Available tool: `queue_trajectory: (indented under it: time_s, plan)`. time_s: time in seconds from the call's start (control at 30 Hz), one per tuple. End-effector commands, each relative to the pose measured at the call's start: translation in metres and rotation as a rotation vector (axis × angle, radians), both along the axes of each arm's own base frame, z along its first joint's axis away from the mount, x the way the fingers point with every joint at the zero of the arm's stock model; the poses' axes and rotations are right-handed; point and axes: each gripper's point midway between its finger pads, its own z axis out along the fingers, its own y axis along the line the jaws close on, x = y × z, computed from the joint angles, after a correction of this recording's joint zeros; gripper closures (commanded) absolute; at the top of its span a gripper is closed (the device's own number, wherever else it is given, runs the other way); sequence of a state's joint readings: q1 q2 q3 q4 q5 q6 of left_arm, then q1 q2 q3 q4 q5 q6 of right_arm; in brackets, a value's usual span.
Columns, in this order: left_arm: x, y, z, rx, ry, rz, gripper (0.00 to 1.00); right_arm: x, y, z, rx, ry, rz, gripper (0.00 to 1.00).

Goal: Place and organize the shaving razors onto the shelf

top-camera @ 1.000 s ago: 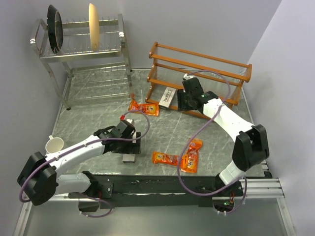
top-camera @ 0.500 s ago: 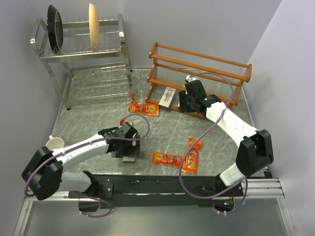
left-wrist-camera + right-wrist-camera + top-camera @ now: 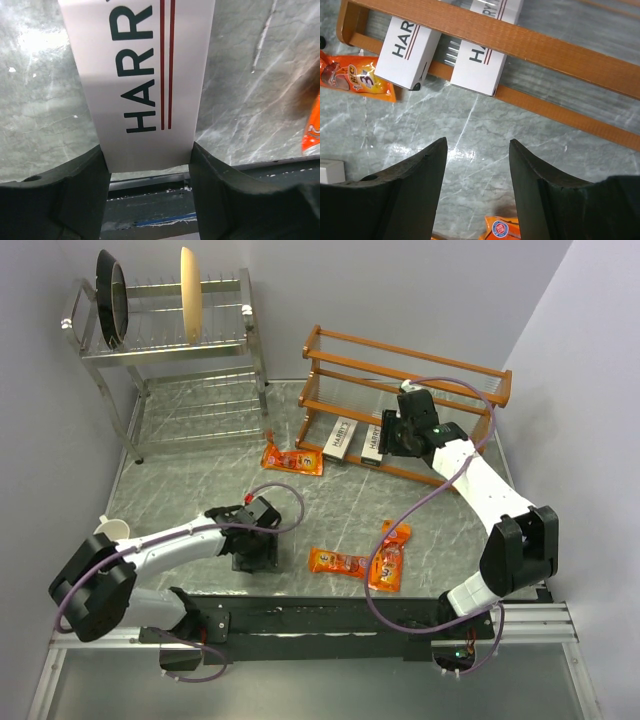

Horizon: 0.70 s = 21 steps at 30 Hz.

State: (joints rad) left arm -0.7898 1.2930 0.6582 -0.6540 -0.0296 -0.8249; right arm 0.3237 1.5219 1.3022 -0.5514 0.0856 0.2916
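Note:
A pale-grey HARRY'S razor box (image 3: 145, 75) lies flat on the marble table near the front edge. My left gripper (image 3: 147, 150) is closing on its near end, a finger at each long side; from above the left gripper (image 3: 255, 552) hides the box. Two more HARRY'S boxes (image 3: 341, 437) (image 3: 373, 447) lie side by side on the bottom tier of the orange-brown wooden shelf (image 3: 400, 350). My right gripper (image 3: 393, 435) hangs open and empty just in front of them, seen in the wrist view with the right gripper (image 3: 477, 142) over bare marble. Orange packs lie at the shelf's left foot (image 3: 292, 458) and front centre (image 3: 336, 562) (image 3: 390, 555).
A steel wire dish rack (image 3: 170, 360) stands at the back left with a dark pan (image 3: 112, 298) and a wooden plate (image 3: 189, 295). A white cup (image 3: 110, 533) sits at the left edge beside my left arm. The black base rail (image 3: 300, 615) runs along the front.
The left gripper came down over the grey box and is closing on its end. The right gripper drew back to the right, leaving a second box on the shelf's bottom tier.

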Motion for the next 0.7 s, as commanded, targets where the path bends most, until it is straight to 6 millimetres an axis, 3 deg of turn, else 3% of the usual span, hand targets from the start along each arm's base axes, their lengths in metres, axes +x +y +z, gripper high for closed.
queue_trajectory:
  time_s: [0.0,0.07,0.23,0.33,0.43,0.47,0.53,0.57,0.63,0.67]
  plan:
    - [0.018,-0.022,0.018,-0.062,-0.065,-0.044,0.4,0.002,0.002,0.019,0.036,-0.037,0.0,0.4]
    - [0.027,-0.037,0.038,-0.11,-0.124,-0.106,0.45,0.001,-0.001,0.027,0.027,-0.056,0.007,0.41]
    - [0.024,-0.067,0.071,-0.198,-0.246,-0.27,0.52,-0.001,-0.017,0.045,-0.037,-0.096,0.006,0.41]
    - [0.037,-0.084,0.094,-0.232,-0.336,-0.336,0.51,-0.002,-0.03,0.063,-0.079,-0.136,0.006,0.41]
    - [0.061,-0.113,0.125,-0.273,-0.474,-0.44,0.51,-0.004,-0.058,0.083,-0.113,-0.179,-0.049,0.41]
    - [0.068,-0.12,0.123,-0.258,-0.488,-0.46,0.51,-0.005,-0.074,0.092,-0.112,-0.197,-0.097,0.41]
    - [0.075,-0.14,0.139,-0.277,-0.543,-0.548,0.52,-0.007,-0.093,0.101,-0.097,-0.218,-0.159,0.41]
    - [0.078,-0.145,0.126,-0.238,-0.509,-0.573,0.53,-0.01,-0.108,0.107,-0.092,-0.233,-0.199,0.41]
    - [0.08,-0.158,0.128,-0.237,-0.503,-0.642,0.54,-0.015,-0.119,0.117,-0.082,-0.264,-0.241,0.41]
    - [0.083,-0.164,0.116,-0.21,-0.473,-0.664,0.55,-0.017,-0.13,0.117,-0.081,-0.269,-0.275,0.41]
